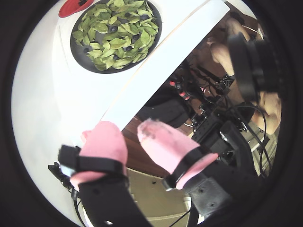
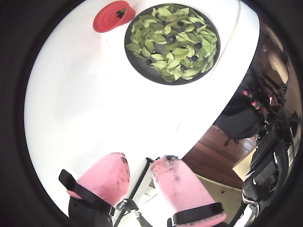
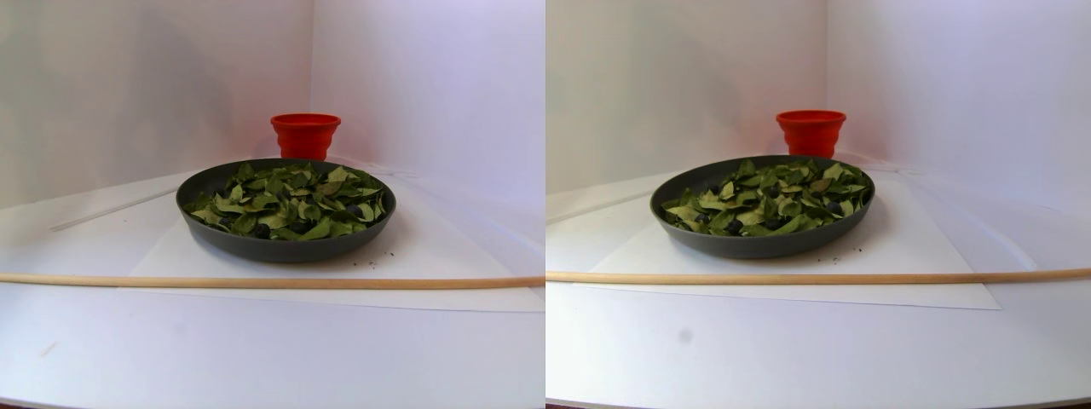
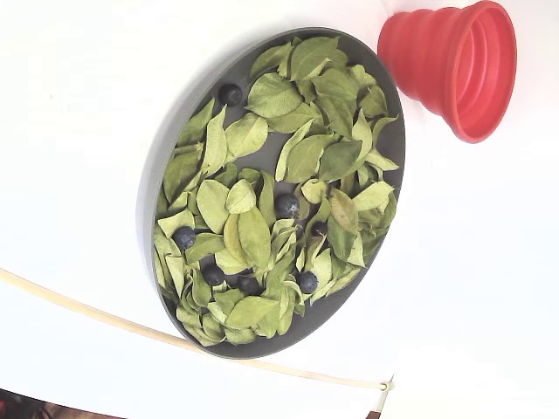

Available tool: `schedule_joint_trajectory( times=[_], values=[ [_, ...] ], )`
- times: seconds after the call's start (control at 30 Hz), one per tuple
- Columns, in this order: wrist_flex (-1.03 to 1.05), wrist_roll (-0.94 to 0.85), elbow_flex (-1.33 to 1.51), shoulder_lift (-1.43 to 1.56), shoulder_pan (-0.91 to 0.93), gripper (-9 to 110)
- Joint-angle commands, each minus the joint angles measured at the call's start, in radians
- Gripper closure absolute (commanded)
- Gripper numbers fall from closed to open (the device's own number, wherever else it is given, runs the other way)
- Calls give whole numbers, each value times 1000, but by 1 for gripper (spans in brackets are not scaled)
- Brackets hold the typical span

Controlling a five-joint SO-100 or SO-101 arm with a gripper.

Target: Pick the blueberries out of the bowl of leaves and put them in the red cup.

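Observation:
The dark grey bowl (image 4: 150, 201) holds a heap of green leaves (image 4: 253, 236), with several blueberries among them, such as one (image 4: 287, 205) near the middle and one (image 4: 231, 93) by the rim. The red cup (image 4: 454, 61) stands just beyond the bowl, and its inside is visible from above. In both wrist views the bowl (image 1: 75, 47) (image 2: 130, 52) and cup (image 1: 73, 5) (image 2: 111, 16) lie far off at the top. My gripper (image 1: 128, 130) (image 2: 140, 163) hangs over the table's near edge, well away from the bowl, its pink fingers open and holding nothing.
A thin wooden stick (image 3: 256, 281) (image 4: 87, 314) lies across the table in front of the bowl, which rests on a white sheet (image 3: 409, 256). White walls close the back. Beyond the table edge sit dark equipment and cables (image 1: 213, 127) over a wooden floor.

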Motion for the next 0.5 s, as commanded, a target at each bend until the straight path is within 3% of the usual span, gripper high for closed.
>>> schedule_joint_trajectory(
  times=[0.0, 0.47],
  values=[
    [-55, -103, 37, -5, 17, 91],
    [-193, -486, 224, -38, 100, 90]
  ],
)
